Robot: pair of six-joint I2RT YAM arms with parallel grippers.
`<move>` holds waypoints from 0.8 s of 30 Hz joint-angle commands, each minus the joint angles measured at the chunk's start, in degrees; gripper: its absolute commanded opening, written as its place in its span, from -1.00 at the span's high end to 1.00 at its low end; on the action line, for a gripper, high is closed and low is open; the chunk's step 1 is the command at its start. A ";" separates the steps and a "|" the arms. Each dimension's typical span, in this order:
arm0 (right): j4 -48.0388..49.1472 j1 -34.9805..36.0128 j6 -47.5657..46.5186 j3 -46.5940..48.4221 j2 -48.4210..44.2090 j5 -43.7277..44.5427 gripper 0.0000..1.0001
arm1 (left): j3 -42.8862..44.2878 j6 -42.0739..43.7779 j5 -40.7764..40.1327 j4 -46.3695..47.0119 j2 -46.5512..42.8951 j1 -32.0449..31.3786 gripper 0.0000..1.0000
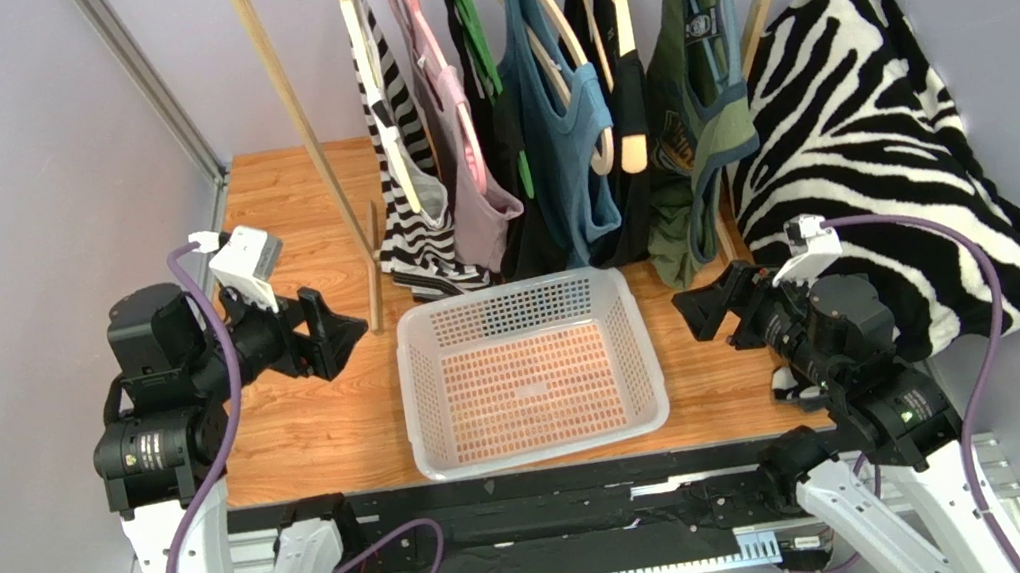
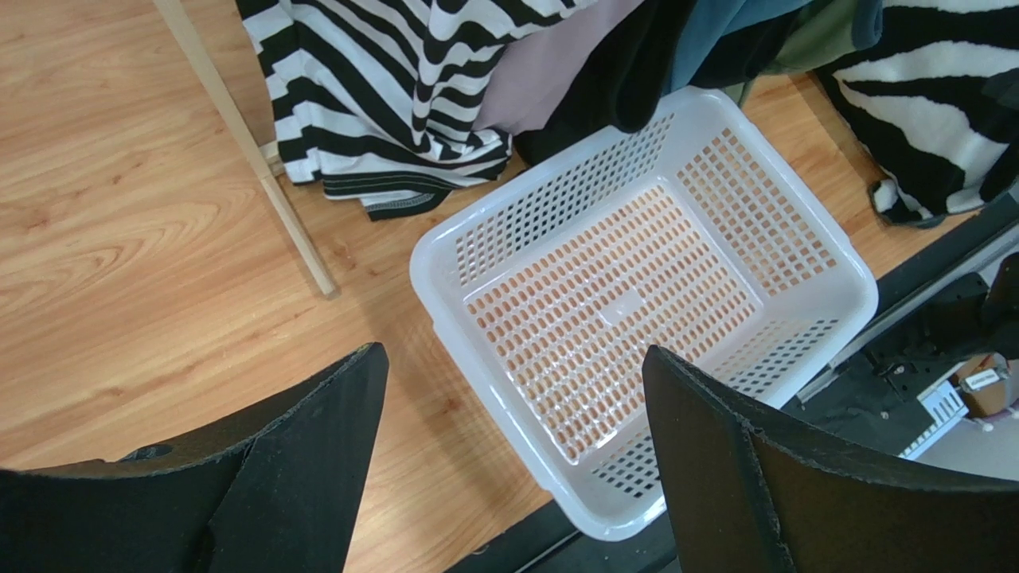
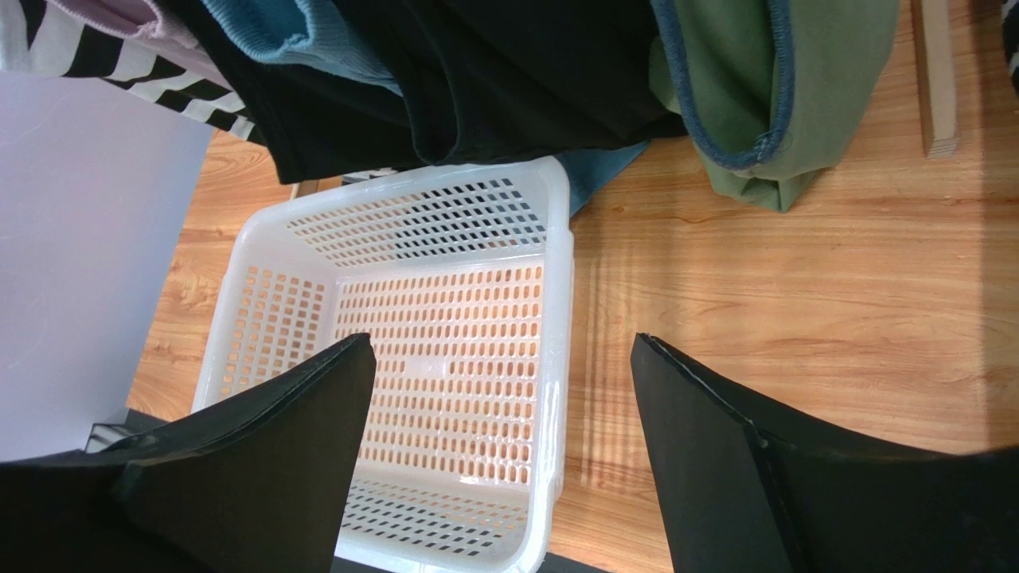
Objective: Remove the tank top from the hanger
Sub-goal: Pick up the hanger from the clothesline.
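Wooden desk [image 1: 309, 423] carries a white perforated basket [image 1: 517, 290] in the middle near the front; nothing lies in it. Behind it stands a clothes rack [image 1: 319, 164] w/ wood legs and a metal rail on top.

Garments hang on the rail in a row, from L to R in the top view: a black-white striped piece [image 1: 409, 226], a pink one [image 1: 471, 186], dark pieces, a teal tank top [image 1: 565, 157], then an olive tank top [image 1: 695, 107]. Both tank tops are on their hangers, and the teal one's hanger [image 1: 564, 28] is of light wood. Their lower hems hang just behind the basket's far rim. Which one the task means, I cannot tell.

Zebra-pattern cloth [image 1: 872, 126] is draped at the right side of the rack and goes down to the desk.

Left gripper [image 1: 353, 328] hovers to the left of the basket, fingers wide apart, holding nothing; its wrist cam looks down on the basket and the striped hem. Right gripper [image 1: 695, 312] hovers at the basket's right side, just below the olive hem, also spread apart and w/o any contact to cloth.
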 commanded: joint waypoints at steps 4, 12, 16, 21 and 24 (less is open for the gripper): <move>2.17 0.28 -1.13 2.15 2.64 1.72 -0.67 | 9.41 -5.32 2.94 7.75 6.00 -1.76 -0.65; 2.00 0.45 -2.45 2.42 2.73 4.35 -0.67 | 33.41 -8.59 -10.88 9.43 23.92 -14.32 -0.64; 1.56 0.72 -2.71 2.50 3.35 5.58 -0.67 | 46.05 -9.20 -19.23 10.13 31.94 -20.22 -0.60; 1.21 2.39 -2.71 3.03 3.96 7.87 -0.67 | 54.43 -10.95 -26.08 13.21 41.24 -22.78 -0.60; 1.29 3.35 -2.80 3.29 4.31 9.63 -0.67 | 59.88 -13.06 -29.95 13.47 45.47 -22.87 -0.60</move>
